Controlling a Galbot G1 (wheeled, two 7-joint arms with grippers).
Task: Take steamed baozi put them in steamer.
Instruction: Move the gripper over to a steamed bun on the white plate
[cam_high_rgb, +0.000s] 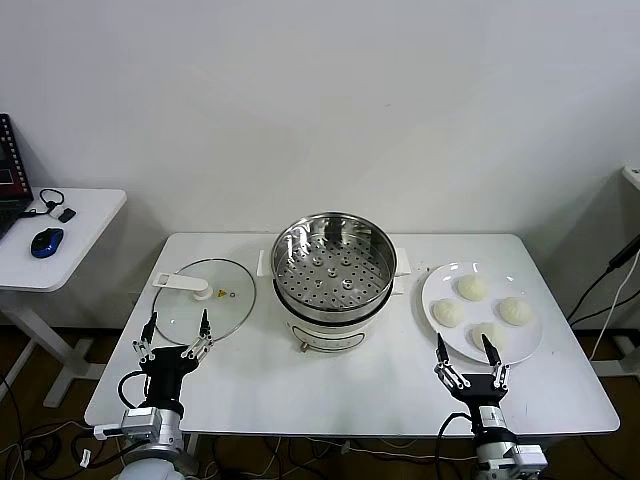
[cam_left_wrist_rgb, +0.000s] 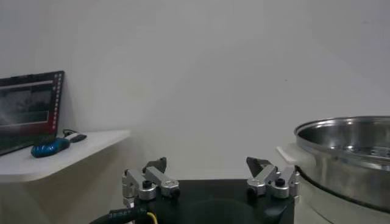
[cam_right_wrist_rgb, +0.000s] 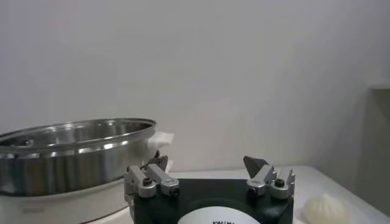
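Nearest to the steamed baozi (cam_high_rgb: 483, 313) on the plate (cam_high_rgb: 436, 285) at the table's right edge: right gripper (cam_high_rgb: 471, 361), fingers spread wide (left gripper (cam_high_rgb: 176, 335) likewise wide, idle).

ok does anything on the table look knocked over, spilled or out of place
Nothing stands out. The steamer sits upright and open at the table's centre, its glass lid lies flat to its left, and four baozi rest on the white plate. The left tool and right tool wait open at the near edge.
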